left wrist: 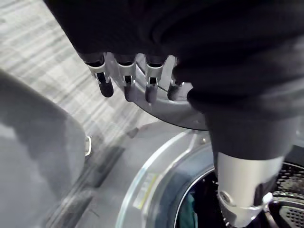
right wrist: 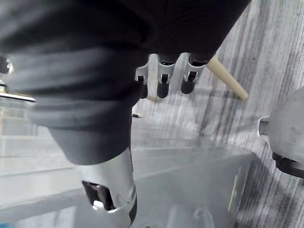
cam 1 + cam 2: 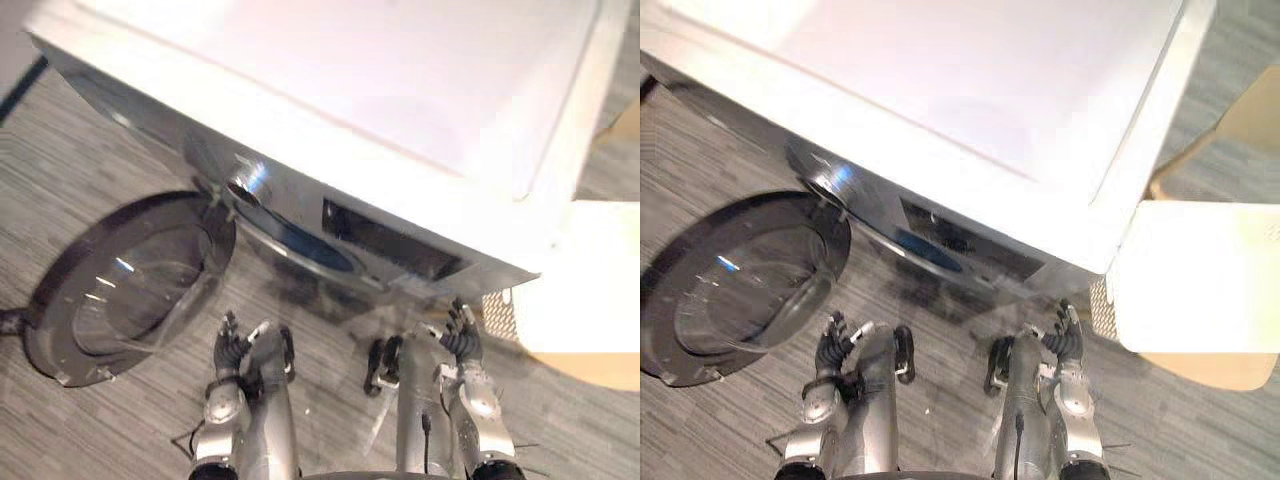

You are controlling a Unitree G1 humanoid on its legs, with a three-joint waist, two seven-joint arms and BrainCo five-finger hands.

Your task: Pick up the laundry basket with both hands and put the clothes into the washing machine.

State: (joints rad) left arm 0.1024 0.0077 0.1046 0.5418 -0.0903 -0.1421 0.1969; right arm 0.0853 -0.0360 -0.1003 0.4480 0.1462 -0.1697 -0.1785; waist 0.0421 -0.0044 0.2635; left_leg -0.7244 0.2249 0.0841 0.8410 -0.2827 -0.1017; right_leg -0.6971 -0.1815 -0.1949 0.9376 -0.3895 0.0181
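- The left hand (image 3: 231, 348) and the right hand (image 3: 462, 338) sit low before the washer, one at each side of its front. The fingers of both are loose and nearly straight, and neither has hold of anything. Their own wrist views show bare fingers with only machine and floor past them.
- The laundry basket (image 3: 497, 312) is in neither hand. A white perforated wall, which I take for its side, stands just beside the machine's right front corner, on the robot's right. It seems to rest on a tan wooden stand (image 3: 590, 368), probably so the handles can be reached without stooping. I cannot tell what is inside it.
- The right hand is the nearer one to the basket; the left is well apart from it, in front of the door.
- The washing machine (image 3: 350, 90) stands straight ahead. Its round glass door (image 3: 130, 285) is swung fully open to the robot's left, leaving the mouth clear for loading.
- In the left wrist view the perforated drum (image 1: 287, 213) shows through the opening, with something dark teal (image 1: 189, 211) at its rim. It looks like cloth.
- The grey striped floor (image 3: 80, 130) lies all around.
- With both hands empty, the loading looks done.
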